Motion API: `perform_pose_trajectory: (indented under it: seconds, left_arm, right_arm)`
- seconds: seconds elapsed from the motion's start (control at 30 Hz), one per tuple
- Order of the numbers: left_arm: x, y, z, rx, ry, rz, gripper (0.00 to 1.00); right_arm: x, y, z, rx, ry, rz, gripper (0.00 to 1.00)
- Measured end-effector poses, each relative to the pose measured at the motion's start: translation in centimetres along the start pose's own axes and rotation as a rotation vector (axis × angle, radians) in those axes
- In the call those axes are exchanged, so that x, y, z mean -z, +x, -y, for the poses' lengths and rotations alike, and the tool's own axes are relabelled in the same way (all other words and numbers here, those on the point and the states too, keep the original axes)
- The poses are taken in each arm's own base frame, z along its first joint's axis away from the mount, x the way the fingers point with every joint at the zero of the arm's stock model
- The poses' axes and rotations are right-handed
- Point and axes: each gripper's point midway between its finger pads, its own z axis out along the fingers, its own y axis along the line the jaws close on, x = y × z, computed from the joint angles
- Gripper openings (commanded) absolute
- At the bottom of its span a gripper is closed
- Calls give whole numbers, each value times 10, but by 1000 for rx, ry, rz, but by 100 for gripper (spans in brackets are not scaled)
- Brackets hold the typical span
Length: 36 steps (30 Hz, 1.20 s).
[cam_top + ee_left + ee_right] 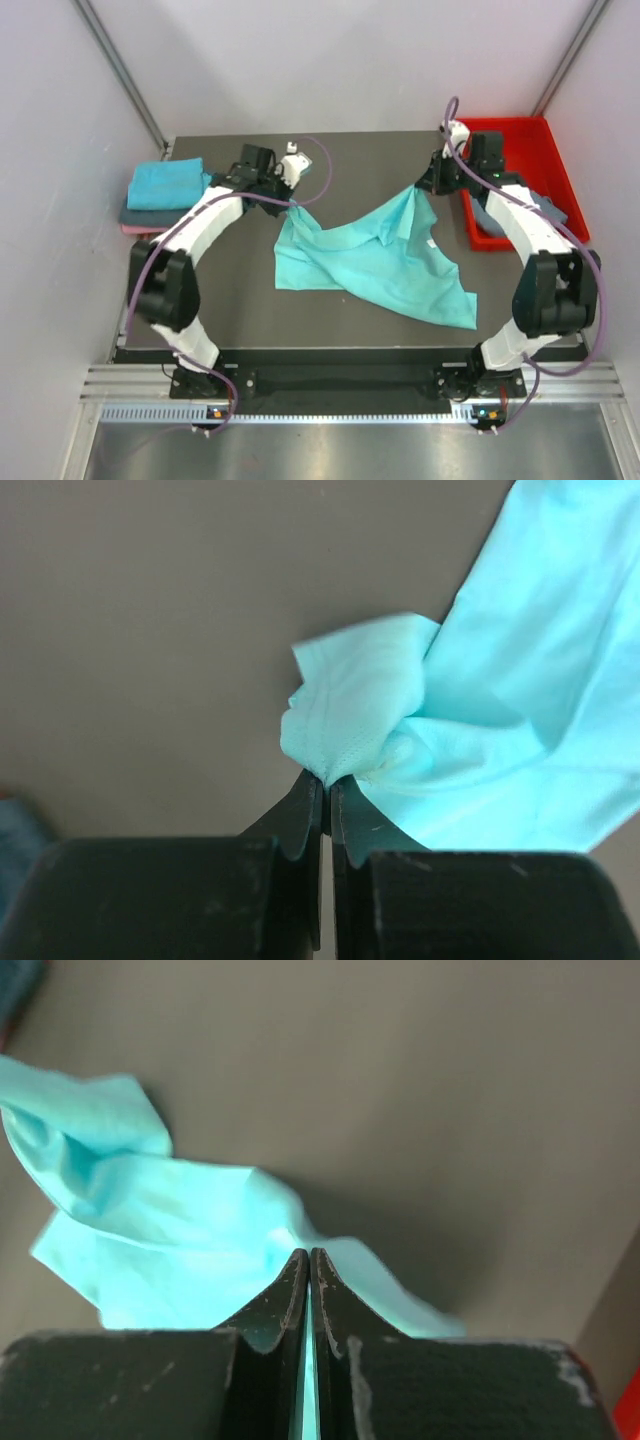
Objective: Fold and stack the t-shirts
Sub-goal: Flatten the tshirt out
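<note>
Both arms are holding the turquoise t-shirt (385, 268) by its far edge. Your left gripper (298, 206) is pinching a bunched corner and your right gripper (424, 190) is pinching a thin edge, while the rest is lying rumpled on the counter (235, 310). If you are pulling it taut, the thin right-hand hold is probably risking a slip, and the twisted middle is likely folding in creases

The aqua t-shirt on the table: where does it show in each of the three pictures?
Top external: aqua t-shirt at the centre, rumpled.
Left wrist: it fills the right side.
Right wrist: left side, lower half.
Shared landmark: the dark tabletop beneath it.
</note>
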Motion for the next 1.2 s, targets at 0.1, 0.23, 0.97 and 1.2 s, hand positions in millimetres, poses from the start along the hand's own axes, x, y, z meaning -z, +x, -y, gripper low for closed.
perform_pose_trajectory:
  seconds: [0.1,0.23,0.97,1.2]
  left_arm:
    - [-46,21,-1,81,41,-90,10]
    - [-88,32,-13,152,15,-151,45]
    - [-100,-17,-49,297,-64,-12,45]
    - [-113,-30,-32,371,50,21,43]
  right_arm:
    - [-24,32,27,-65,41,-86,0]
    - [-30,40,52,-121,110,-97,0]
    - [-10,5,102,-162,257,46,0]
    - [-10,5,103,-162,259,46,0]
